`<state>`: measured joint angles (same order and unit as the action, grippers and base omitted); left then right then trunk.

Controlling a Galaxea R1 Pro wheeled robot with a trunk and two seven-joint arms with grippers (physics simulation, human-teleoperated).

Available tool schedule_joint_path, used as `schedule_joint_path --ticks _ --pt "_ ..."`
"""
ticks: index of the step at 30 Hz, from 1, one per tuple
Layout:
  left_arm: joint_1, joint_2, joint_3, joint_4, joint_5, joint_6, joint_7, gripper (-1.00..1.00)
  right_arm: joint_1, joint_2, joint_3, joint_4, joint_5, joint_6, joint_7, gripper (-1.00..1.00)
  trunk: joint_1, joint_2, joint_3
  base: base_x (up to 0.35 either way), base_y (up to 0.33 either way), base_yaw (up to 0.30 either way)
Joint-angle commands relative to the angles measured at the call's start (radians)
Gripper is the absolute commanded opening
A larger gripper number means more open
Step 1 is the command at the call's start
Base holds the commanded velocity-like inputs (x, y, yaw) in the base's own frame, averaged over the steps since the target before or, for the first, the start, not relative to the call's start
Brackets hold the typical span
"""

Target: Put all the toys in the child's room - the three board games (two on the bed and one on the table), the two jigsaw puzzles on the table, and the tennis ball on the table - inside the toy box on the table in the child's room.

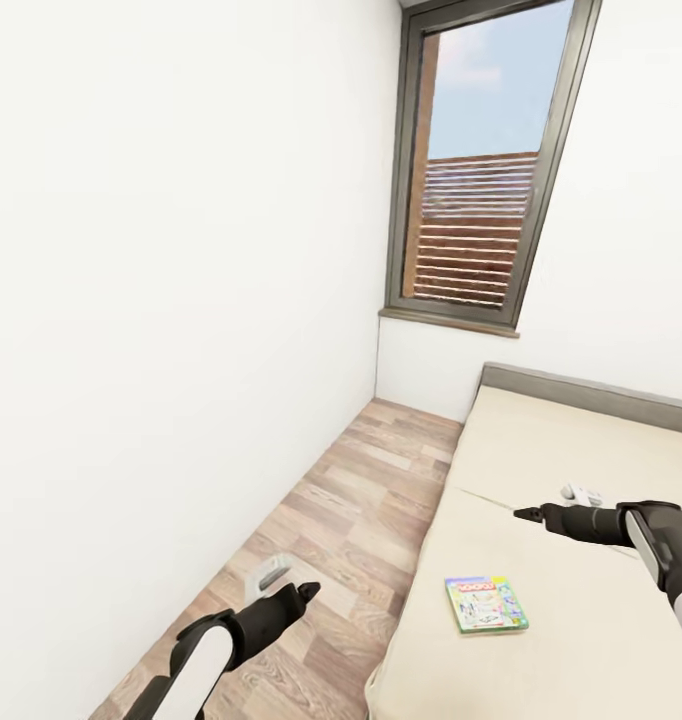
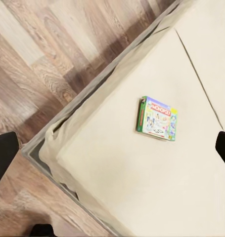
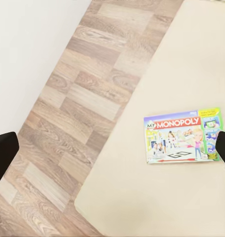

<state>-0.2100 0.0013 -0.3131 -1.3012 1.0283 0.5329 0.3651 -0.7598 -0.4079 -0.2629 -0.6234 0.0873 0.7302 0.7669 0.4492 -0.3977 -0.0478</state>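
You are at the stage of fetching a board game from the bed; judging by what lies here, nothing is yet picked up. The game lies flat near the bed's foot corner, close to the edge beside the wooden floor; it is a thin green-edged box with a bright Monopoly cover, face up. Your right gripper hangs over the mattress beyond the box, well apart from it; its fingers stand wide and hold nothing. Your left gripper hovers over the floor, likewise spread and empty. Next you likely need to bring the right arm down and back toward the box; being flat, it may want gripping by an edge.
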Motion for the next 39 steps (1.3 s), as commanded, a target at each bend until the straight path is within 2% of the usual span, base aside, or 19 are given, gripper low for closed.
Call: schedule_joint_path --ticks 1,3,10,12,13,17,18,21,22,30,39 --pt "-0.001 -0.001 0.007 -0.003 0.014 0.002 0.009 1.00 -0.001 -0.001 -0.006 -0.001 0.010 0.003 0.008 1.00 0.001 -0.002 -0.002 0.022 -0.090 0.072" --pt "-0.001 -0.005 0.024 -0.005 0.018 0.005 0.008 1.00 0.000 -0.003 -0.007 0.005 0.010 -0.001 0.009 1.00 0.001 -0.002 -0.002 0.015 -0.059 0.047" --pt "-0.002 -0.011 0.044 -0.013 0.026 0.011 0.008 1.00 0.001 -0.005 -0.008 0.012 0.009 -0.005 0.000 1.00 0.001 -0.002 -0.002 0.005 -0.020 0.016" --pt "-0.002 -0.008 0.048 -0.020 0.062 0.015 0.012 1.00 0.001 -0.007 -0.009 0.020 0.022 -0.005 -0.005 1.00 0.001 -0.002 -0.002 0.001 -0.004 0.004" --pt "-0.003 0.005 0.051 -0.037 0.181 0.017 0.021 1.00 0.001 -0.026 -0.012 0.060 0.059 0.000 -0.011 1.00 0.001 -0.002 -0.002 0.000 -0.001 0.001" --pt "-0.004 0.028 0.052 -0.040 0.241 0.014 0.035 1.00 0.000 -0.041 -0.015 0.092 0.071 0.002 -0.012 1.00 0.001 -0.002 -0.002 0.000 0.000 0.000" --pt "-0.033 0.046 0.050 0.081 0.272 -0.054 0.045 1.00 -0.001 -0.049 -0.017 0.117 0.079 0.002 -0.019 1.00 0.005 -0.009 -0.006 0.000 0.000 0.000" --pt "-0.038 0.047 0.049 0.092 0.271 -0.061 0.046 1.00 -0.004 -0.050 -0.019 0.121 0.080 0.002 -0.036 1.00 0.016 -0.030 -0.015 0.000 0.000 0.000" --pt "-0.041 0.048 0.049 0.100 0.271 -0.065 0.047 1.00 -0.008 -0.049 -0.021 0.140 0.076 0.000 -0.128 1.00 0.020 -0.037 -0.018 0.000 0.000 0.000" --pt "-0.043 0.047 0.048 0.104 0.271 -0.067 0.047 1.00 -0.013 -0.043 -0.018 0.173 0.077 -0.021 -0.282 1.00 0.051 -0.093 -0.043 0.000 0.000 0.000" --pt "-0.043 0.043 0.048 0.111 0.271 -0.068 0.048 1.00 -0.012 -0.040 -0.016 0.164 0.070 -0.065 -0.328 1.00 0.085 -0.156 -0.071 0.000 0.000 0.000"
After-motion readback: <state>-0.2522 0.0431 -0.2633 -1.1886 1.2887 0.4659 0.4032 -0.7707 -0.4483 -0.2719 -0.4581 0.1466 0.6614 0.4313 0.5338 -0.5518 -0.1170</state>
